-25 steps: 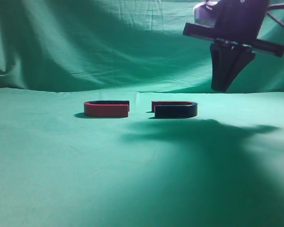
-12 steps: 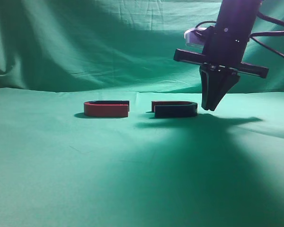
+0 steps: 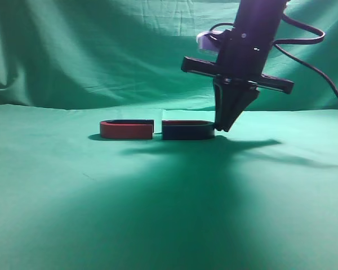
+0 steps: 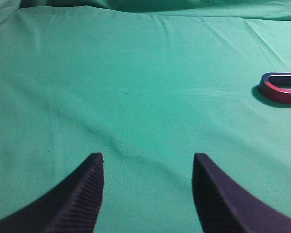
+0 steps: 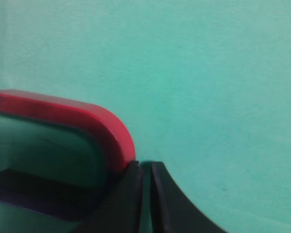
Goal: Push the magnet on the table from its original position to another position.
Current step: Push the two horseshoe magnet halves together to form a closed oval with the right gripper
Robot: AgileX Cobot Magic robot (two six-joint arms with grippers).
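I have the right gripper (image 3: 221, 128) down at table level with its jaws pinched nearly together, holding nothing; in the right wrist view the two tips press against the curved bend of the dark blue and red horseshoe magnet (image 3: 187, 130). That magnet lies flat on the green cloth-covered table (image 3: 169, 214), mid-depth and a little right of centre, its open ends pointing left. A second horseshoe magnet, red on its near side (image 3: 127, 129), lies just to its left with its open ends pointing right, so the two sets of ends face each other across a very thin gap; I cannot tell whether they are touching.

I judge the push to be under way, with contact made at the bend, and little room left along this line before the pushed magnet meets its neighbour. If I carry on leftward, the red one is the thing in the way: the pair may snap together or be shoved along as one.

My left gripper (image 4: 148, 191) is spread wide and empty over bare cloth, well clear to the left, with only the rounded end of the red magnet at the right edge of its view.
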